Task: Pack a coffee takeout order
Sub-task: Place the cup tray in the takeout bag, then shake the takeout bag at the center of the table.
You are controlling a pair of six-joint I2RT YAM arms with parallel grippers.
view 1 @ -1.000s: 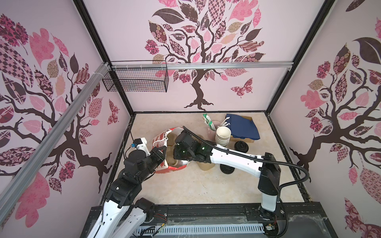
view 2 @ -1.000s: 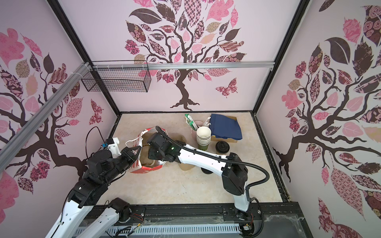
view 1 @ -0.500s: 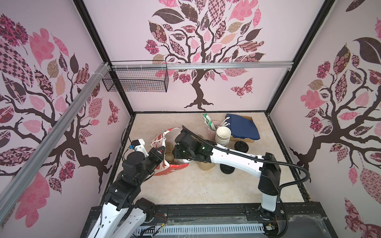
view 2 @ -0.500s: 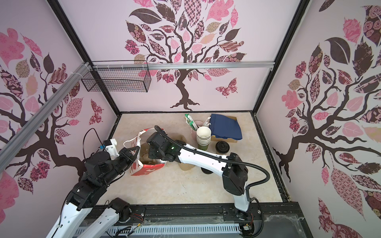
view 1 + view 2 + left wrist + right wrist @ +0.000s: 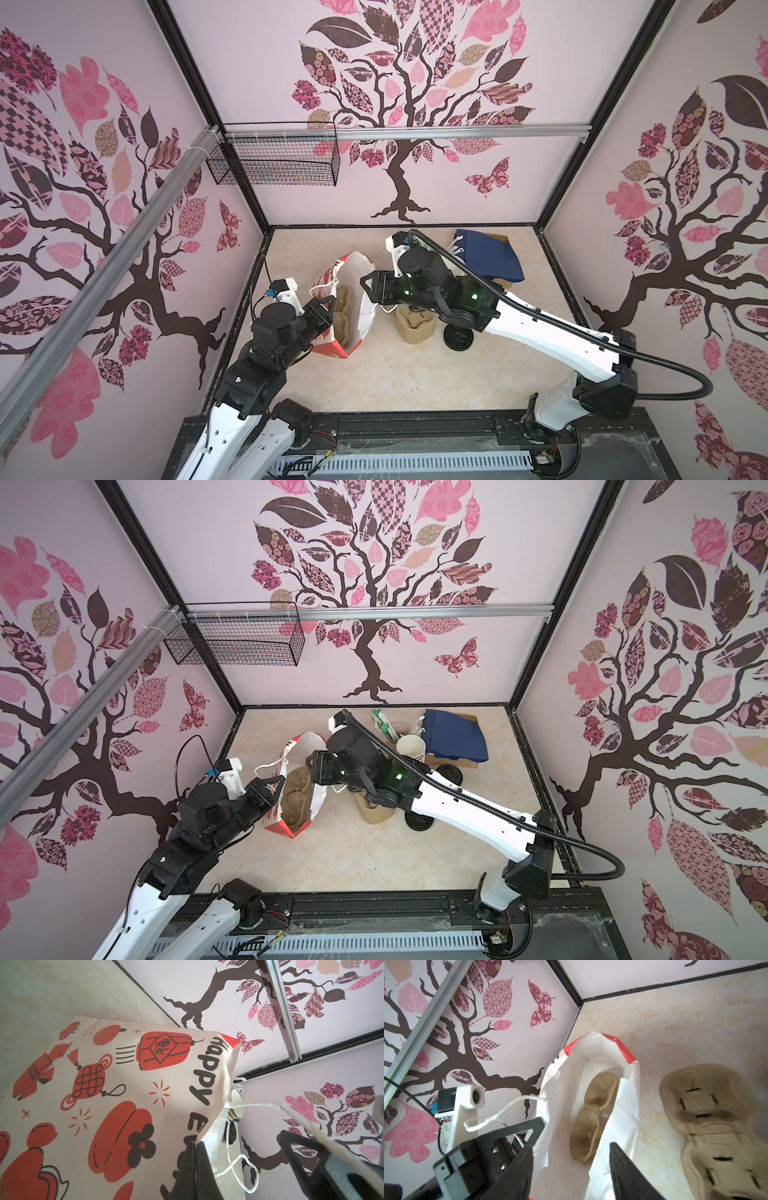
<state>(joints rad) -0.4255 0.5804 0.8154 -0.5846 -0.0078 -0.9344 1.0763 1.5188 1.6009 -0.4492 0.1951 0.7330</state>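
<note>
Carrier (image 5: 593, 1115) inside bag (image 5: 562, 1093), beneath right jaws

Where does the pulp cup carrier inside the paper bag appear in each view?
Both top views: pulp cup carrier left of centre, inside the open paper bag.
Left wrist: not in view; the printed bag hides it.
Right wrist: mid-frame, inside the bag.
Shared landmark: the bag.

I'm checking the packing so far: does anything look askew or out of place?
Yes. The pulp carrier inside the paper bag seems to lean on its edge against the bag's wall instead of lying flat. The left claw pinches the bag's rim.
</note>
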